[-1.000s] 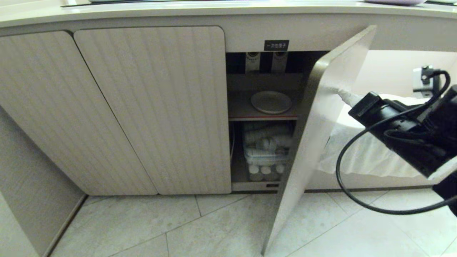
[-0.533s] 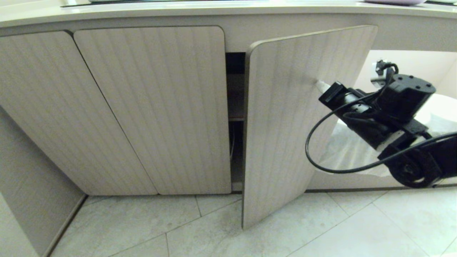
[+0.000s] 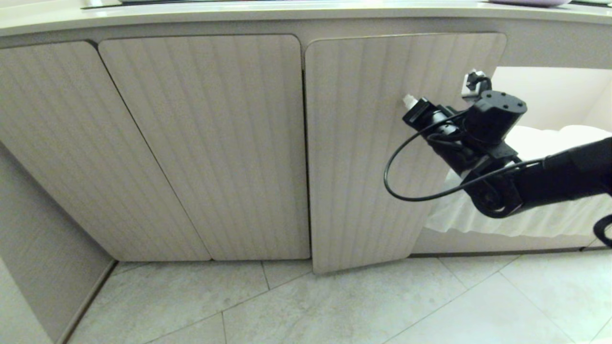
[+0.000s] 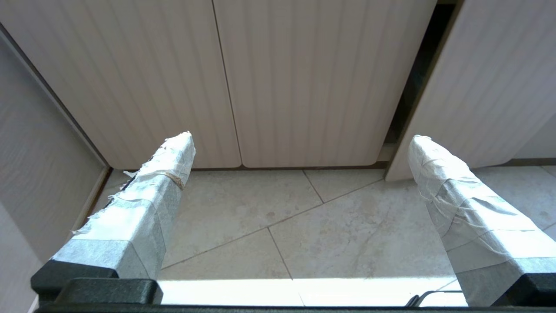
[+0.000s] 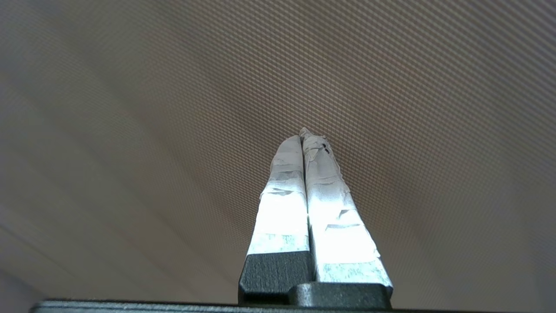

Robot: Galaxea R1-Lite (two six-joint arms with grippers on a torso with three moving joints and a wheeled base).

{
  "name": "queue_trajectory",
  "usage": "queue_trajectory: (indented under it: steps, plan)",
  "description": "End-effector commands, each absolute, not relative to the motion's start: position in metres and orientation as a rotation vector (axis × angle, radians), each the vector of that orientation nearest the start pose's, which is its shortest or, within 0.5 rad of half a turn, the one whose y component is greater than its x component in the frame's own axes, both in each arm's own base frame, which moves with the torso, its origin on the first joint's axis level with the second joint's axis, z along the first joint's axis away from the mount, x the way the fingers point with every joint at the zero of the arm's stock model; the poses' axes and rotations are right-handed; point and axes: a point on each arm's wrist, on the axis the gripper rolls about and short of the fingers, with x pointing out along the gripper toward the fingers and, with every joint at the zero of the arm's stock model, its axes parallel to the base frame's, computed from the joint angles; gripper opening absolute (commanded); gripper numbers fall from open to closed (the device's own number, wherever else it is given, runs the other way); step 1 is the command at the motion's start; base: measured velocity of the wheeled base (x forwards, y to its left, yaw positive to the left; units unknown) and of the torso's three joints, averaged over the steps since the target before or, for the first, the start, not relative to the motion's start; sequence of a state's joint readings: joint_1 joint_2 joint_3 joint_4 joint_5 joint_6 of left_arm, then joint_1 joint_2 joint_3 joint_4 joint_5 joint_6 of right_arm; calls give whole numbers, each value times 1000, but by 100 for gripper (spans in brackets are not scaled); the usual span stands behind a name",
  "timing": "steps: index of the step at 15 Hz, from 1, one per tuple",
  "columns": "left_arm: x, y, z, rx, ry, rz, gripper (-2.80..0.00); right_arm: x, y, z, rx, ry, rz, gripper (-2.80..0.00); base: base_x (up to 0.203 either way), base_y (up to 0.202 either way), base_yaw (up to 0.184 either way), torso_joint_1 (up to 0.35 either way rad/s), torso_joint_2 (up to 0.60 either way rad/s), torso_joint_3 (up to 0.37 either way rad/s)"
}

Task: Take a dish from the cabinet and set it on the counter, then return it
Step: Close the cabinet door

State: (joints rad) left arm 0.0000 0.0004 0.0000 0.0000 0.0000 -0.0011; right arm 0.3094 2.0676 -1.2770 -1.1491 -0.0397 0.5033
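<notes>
Head view: right pincer (image 3: 409, 101), fingers pressed together and empty, tip against the cabinet (image 3: 201, 143) door (image 3: 363, 153), below the desk (image 3: 287, 12).

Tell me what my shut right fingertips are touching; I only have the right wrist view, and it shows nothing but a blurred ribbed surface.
Observer: The head view shows the right gripper with its tip against the outer face of the rightmost cabinet door.
Operator: Is that door shut?
Observer: Not quite. The left wrist view shows a dark gap along its edge.
Operator: Where is the left gripper?
Observer: The left gripper is open and low, pointing at the floor tiles before the other doors.
</notes>
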Motion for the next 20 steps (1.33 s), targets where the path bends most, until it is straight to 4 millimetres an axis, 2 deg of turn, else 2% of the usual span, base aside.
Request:
queue_trajectory:
  steps: [1, 5, 9, 12, 16, 20]
  plan:
    - [-23, 0, 75, -2, 0, 0, 0, 405, 129, 223, 545, -289, 351, -280, 0, 0, 0, 0, 0, 0]
    - [-23, 0, 75, -2, 0, 0, 0, 409, 127, 221, 432, -323, 323, -280, 0, 0, 0, 0, 0, 0]
    - [-23, 0, 75, -2, 0, 0, 0, 388, 119, 240, 407, -353, 319, -280, 0, 0, 0, 0, 0, 0]
    - [-23, 0, 75, -2, 0, 0, 0, 357, 110, 251, 387, -339, 317, -280, 0, 0, 0, 0, 0, 0]
    - [-23, 0, 75, -2, 0, 0, 0, 303, 94, 242, 305, -269, 297, -280, 0, 0, 0, 0, 0, 0]
    - [-23, 0, 75, -2, 0, 0, 0, 245, 75, 249, 199, -290, 289, -280, 0, 0, 0, 0, 0, 0]
